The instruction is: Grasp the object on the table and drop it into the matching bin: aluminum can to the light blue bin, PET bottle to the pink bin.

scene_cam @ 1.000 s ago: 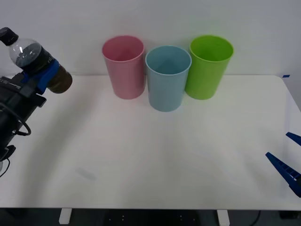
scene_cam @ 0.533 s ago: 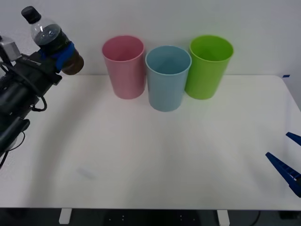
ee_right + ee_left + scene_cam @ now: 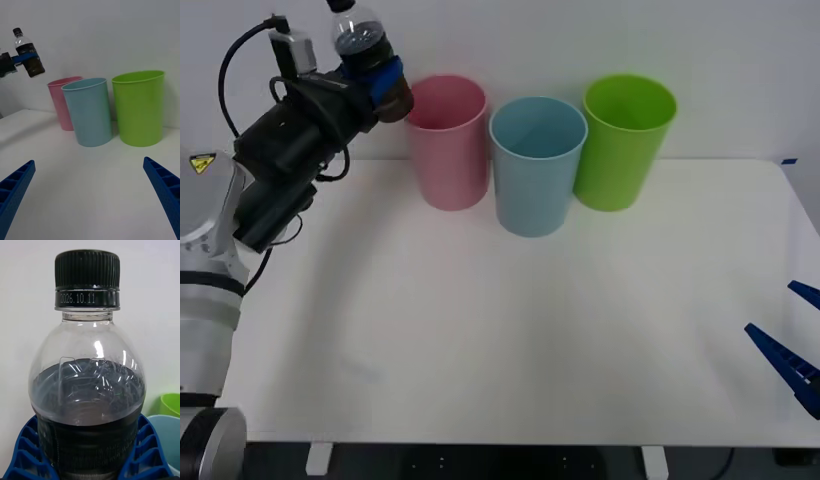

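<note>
My left gripper (image 3: 385,80) is shut on the PET bottle (image 3: 363,38), a small clear bottle with a black cap and dark liquid. It holds the bottle high above the table (image 3: 480,320), tilted, its base just left of the pink bin's (image 3: 445,140) rim. In the left wrist view the bottle (image 3: 88,390) stands close between the blue fingers (image 3: 26,442). The light blue bin (image 3: 537,165) stands right of the pink one. My right gripper (image 3: 790,350) waits open high above the table at its right edge; its view shows the bottle (image 3: 28,54), pink bin (image 3: 63,105) and light blue bin (image 3: 90,112).
A lime green bin (image 3: 623,140) stands right of the light blue bin, the three in a tight row at the table's back against a white wall. The left arm's black body (image 3: 280,160) reaches in from the left.
My left arm has carried the bottle right, from the table's far left to just beside the pink bin's rim. The right gripper has stayed still.
</note>
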`<control>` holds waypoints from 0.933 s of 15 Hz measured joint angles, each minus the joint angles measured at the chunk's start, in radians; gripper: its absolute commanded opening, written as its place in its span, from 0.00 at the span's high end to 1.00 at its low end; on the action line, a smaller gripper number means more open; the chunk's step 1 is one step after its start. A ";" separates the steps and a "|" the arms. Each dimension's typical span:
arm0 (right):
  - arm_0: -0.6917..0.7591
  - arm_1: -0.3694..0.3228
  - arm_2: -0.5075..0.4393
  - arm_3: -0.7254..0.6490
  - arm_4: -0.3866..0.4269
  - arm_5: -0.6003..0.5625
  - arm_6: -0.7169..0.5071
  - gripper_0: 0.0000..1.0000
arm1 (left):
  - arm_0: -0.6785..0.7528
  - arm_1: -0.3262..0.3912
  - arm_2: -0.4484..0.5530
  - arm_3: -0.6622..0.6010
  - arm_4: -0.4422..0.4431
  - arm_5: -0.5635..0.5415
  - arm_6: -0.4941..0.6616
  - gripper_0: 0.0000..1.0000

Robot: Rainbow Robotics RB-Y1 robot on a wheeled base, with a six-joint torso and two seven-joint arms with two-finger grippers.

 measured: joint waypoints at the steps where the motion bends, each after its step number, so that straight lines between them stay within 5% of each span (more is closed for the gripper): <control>1: 0.000 0.000 0.000 0.000 0.000 0.000 0.000 0.00 | -0.038 -0.010 -0.001 0.043 -0.020 0.006 -0.002 1.00; 6: 0.000 0.000 0.000 0.000 0.000 0.000 0.000 0.00 | -0.215 -0.064 -0.001 0.238 -0.124 0.086 -0.023 1.00; 14: 0.000 0.000 0.000 0.000 0.000 0.000 0.000 0.00 | -0.302 -0.152 -0.001 0.325 -0.236 0.225 -0.075 1.00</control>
